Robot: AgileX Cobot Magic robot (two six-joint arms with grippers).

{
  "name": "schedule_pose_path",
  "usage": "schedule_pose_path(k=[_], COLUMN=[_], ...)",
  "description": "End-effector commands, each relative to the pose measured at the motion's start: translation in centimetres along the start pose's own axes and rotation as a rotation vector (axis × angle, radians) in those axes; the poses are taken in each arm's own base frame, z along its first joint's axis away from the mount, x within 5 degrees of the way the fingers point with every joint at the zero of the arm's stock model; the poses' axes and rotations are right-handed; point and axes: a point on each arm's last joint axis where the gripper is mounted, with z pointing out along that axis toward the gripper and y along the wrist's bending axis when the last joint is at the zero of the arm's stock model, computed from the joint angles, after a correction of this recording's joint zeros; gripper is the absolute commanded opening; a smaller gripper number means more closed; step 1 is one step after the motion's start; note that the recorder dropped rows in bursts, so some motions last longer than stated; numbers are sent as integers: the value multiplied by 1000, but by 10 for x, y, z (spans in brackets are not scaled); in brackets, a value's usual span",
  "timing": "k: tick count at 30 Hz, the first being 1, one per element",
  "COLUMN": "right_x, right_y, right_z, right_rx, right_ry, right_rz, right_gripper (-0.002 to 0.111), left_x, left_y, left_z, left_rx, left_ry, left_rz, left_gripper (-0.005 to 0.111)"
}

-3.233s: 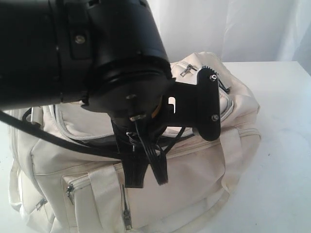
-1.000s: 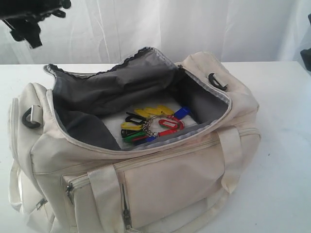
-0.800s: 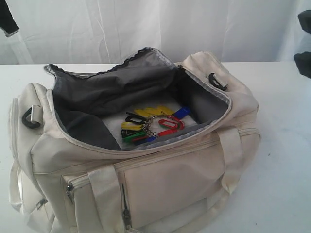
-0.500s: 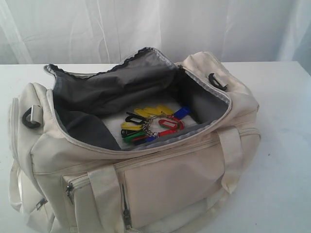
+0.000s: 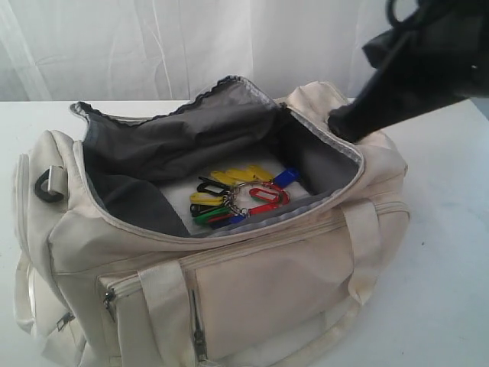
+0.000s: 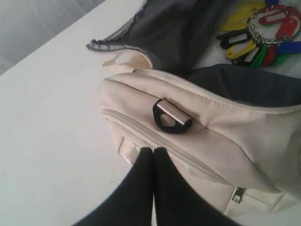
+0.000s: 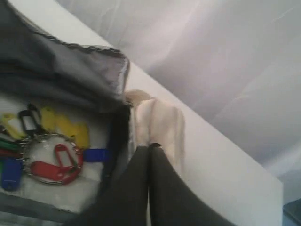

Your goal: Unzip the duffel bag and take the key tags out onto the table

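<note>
The cream duffel bag [image 5: 267, 283] lies on the white table [image 5: 443, 252] with its top unzipped and the grey lining folded back. The coloured key tags [image 5: 238, 197] lie on the bag's floor, also visible in the left wrist view [image 6: 261, 35] and the right wrist view [image 7: 51, 153]. My right gripper [image 5: 342, 127] is shut and empty, hovering over the bag's right end [image 7: 160, 120], its tips [image 7: 149, 147] pressed together. Shut with nothing in it, my left gripper [image 6: 153, 150] hangs by the bag's left end, just short of the black strap ring [image 6: 171, 117]. It is out of the exterior view.
A white curtain [image 5: 229, 38] closes off the back of the table. Bare tabletop [image 6: 47, 122] lies left of the bag and more to its right [image 7: 225, 165]. Webbing handles [image 5: 164, 306] and a front pocket zipper [image 5: 197, 336] face the camera.
The right arm has come back into the exterior view at the upper right, above the bag's right end. Bag and key tags have not moved.
</note>
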Motion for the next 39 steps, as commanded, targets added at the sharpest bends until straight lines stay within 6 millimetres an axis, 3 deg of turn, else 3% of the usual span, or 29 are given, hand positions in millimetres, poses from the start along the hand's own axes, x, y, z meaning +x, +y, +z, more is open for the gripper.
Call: schedule_pose_path(k=[1, 6, 10, 14, 19, 23, 28, 30, 39], right_x=[-25, -38, -40, -36, -17, 6, 25, 28, 45], right_y=[7, 3, -2, 7, 34, 53, 66, 69, 80], right_z=[16, 43, 85, 130, 180, 211, 236, 242, 266], right_rx=[-96, -234, -371, -424, -502, -535, -541, -538, -521], right_ry=[103, 209, 318, 385, 492, 578, 619, 616, 605], right_rz=[-66, -62, -10, 31, 71, 78, 77, 79, 79], right_gripper=[0, 0, 0, 0, 1, 16, 50, 58, 60], left_x=[31, 65, 88, 92, 94, 93, 93, 93, 96], left_y=[-12, -18, -25, -27, -27, -27, -27, -26, -29], left_z=[4, -3, 6, 6, 6, 6, 6, 6, 14], left_rx=[-28, -93, -77, -89, -102, -103, -103, -102, -95], left_ry=[-172, -290, -233, -288, -308, -317, -317, -319, -351], left_rz=[-40, -58, -92, -87, -76, -76, -76, -80, -98], left_gripper=[0, 0, 0, 0, 0, 0, 0, 0, 0])
